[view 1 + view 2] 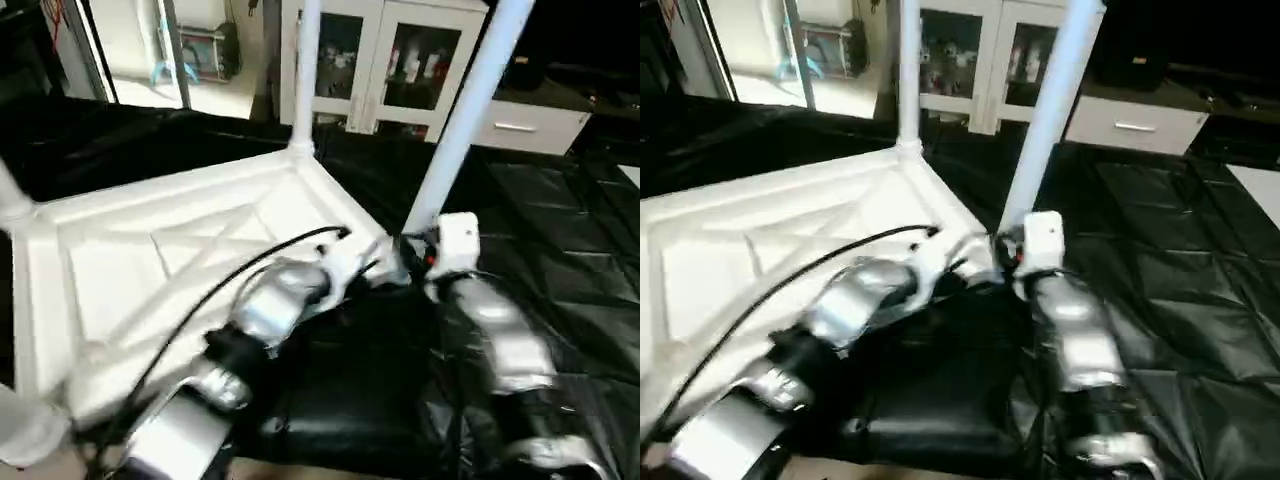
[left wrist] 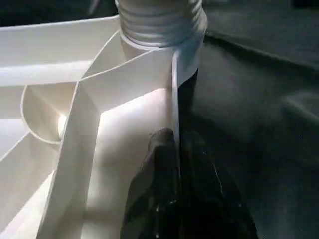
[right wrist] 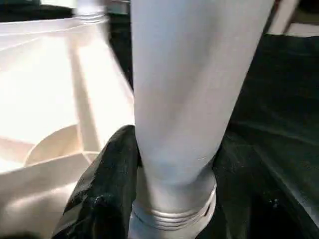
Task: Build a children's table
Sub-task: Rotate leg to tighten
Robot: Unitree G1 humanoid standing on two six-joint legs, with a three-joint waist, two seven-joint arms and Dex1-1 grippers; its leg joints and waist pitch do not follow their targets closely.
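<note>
The white plastic rectangular table top [image 1: 180, 250] lies upside down on the black crinkled sheet [image 1: 560, 250] covering the floor, ribbed X-braced underside up. The step in hand looks like seating the long tapered white tube leg [image 1: 462, 110] in the near corner socket [image 2: 159, 25]: keep it upright over the threads and turn steadily so it does not cross-thread. The right gripper [image 3: 172, 174] clasps this leg just above its threaded end, fingers [image 3: 107, 179] on either side. The left gripper [image 2: 172, 164], pressed together, pinches the top's thin edge wall just beside that socket, steadying it. Another white leg [image 1: 305, 70] stands in the far corner, well apart. A white glass-door cabinet [image 1: 385, 60] stands behind; a black cable [image 1: 200, 300] arcs over the left forearm and could snag.
</note>
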